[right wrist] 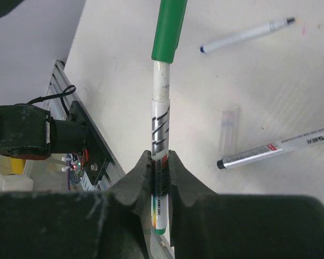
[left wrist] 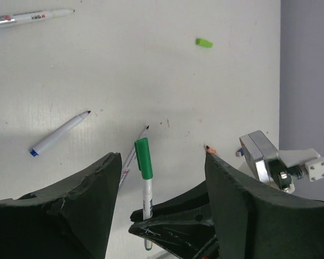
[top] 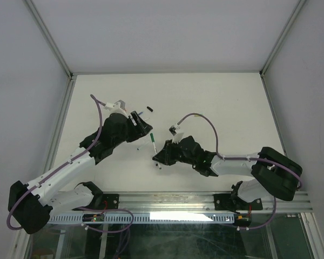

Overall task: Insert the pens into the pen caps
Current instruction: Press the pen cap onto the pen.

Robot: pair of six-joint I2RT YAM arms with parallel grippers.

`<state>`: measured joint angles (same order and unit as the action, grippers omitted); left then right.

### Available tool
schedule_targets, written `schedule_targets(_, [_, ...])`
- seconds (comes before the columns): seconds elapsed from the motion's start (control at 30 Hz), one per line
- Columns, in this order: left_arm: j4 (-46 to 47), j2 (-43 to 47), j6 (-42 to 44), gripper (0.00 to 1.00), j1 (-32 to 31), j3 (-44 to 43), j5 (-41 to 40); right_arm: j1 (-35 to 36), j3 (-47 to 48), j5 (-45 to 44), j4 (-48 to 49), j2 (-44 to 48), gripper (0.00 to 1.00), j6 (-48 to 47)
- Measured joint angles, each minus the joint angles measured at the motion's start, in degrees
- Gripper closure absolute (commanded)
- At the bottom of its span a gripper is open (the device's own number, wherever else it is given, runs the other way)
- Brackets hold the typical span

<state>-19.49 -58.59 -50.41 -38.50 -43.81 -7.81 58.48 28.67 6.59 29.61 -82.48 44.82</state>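
Right fingers [right wrist: 135, 181] pinch the white barrel of a pen [right wrist: 160, 124] near its lower end, tight on it, and a dark green cap [right wrist: 169, 27] sits on its upper end. Left fingers [left wrist: 92, 189] stand wide apart, that cap showing between them and touching neither. Farther off on the surface [left wrist: 151, 75] lie a white pen with a blue end [left wrist: 59, 134], a silver pen [left wrist: 29, 17] and a light green cap [left wrist: 203, 42].

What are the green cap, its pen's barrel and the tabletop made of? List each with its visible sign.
Green cap: likely plastic, smooth with a soft sheen.
Pen barrel: white plastic by the look, glossy, with printed markings.
Tabletop: white, matte, faintly textured; material unclear, perhaps laminate.
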Motion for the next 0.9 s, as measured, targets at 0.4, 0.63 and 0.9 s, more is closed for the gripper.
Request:
schedule_targets(0.4, [-1.1,1.7,0.3,0.28,0.0,-6.8,-2.2,0.0,-0.2,-1.9,0.0,15.2,1.00,-13.5])
schedule_targets(0.63, [1.2,1.9,1.0,0.26,0.0,-8.5,-0.2,0.0,3.1,-2.0,-3.8,16.9,1.00,-17.9])
schedule_targets(0.9, [3.3,2.1,2.2,0.42,0.0,-8.5,3.5,0.0,3.8,-1.2,-5.2,17.0,1.00,-19.6])
